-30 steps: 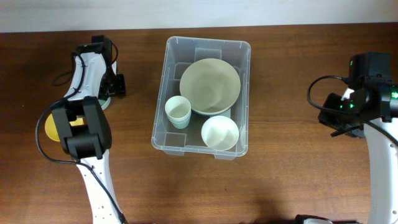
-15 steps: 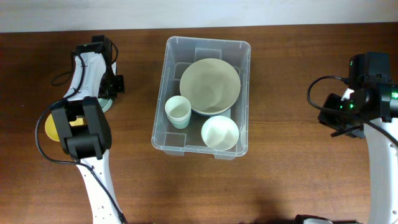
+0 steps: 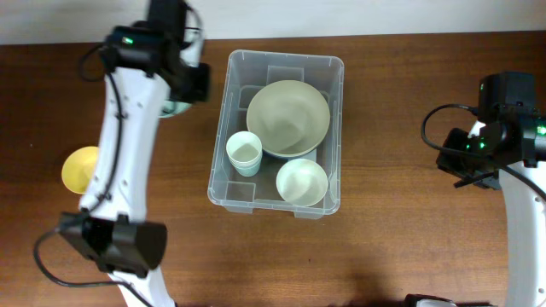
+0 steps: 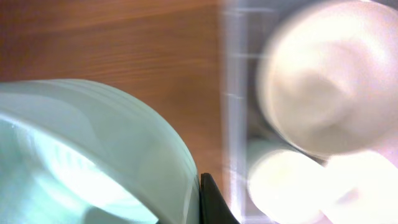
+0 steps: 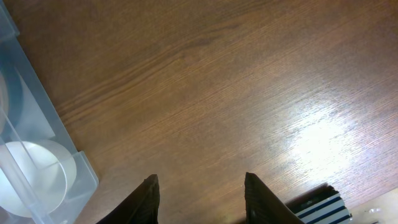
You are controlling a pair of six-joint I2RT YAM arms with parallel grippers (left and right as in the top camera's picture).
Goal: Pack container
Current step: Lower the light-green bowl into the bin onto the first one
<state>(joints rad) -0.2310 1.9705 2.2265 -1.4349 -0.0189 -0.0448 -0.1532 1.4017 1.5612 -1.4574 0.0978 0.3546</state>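
The container [image 3: 223, 102] is a clear plastic bin at the table's centre. It holds a large beige bowl [image 3: 287, 117], a pale cup [image 3: 244, 153] and a small white bowl [image 3: 302, 182]. My left gripper [image 3: 189, 83] hangs just left of the bin's far left corner, shut on the rim of a mint-green bowl [image 3: 175, 108]. In the left wrist view that mint-green bowl [image 4: 87, 155] fills the left side. One black finger [image 4: 210, 200] presses its rim, and the blurred container [image 4: 233, 106] lies to the right. My right gripper [image 5: 202, 202] stands open over bare wood, right of the container [image 5: 37, 130].
A yellow bowl [image 3: 78, 168] sits on the table at the left, beside my left arm. A black-and-grey striped object [image 5: 317, 205] lies at the bottom right of the right wrist view. The right arm [image 3: 503, 128] stays at the table's right side.
My left gripper has shut on the mint-green bowl. The arm has raised it and swung it right toward the container's far left corner, uncovering the yellow bowl. The right arm has not moved.
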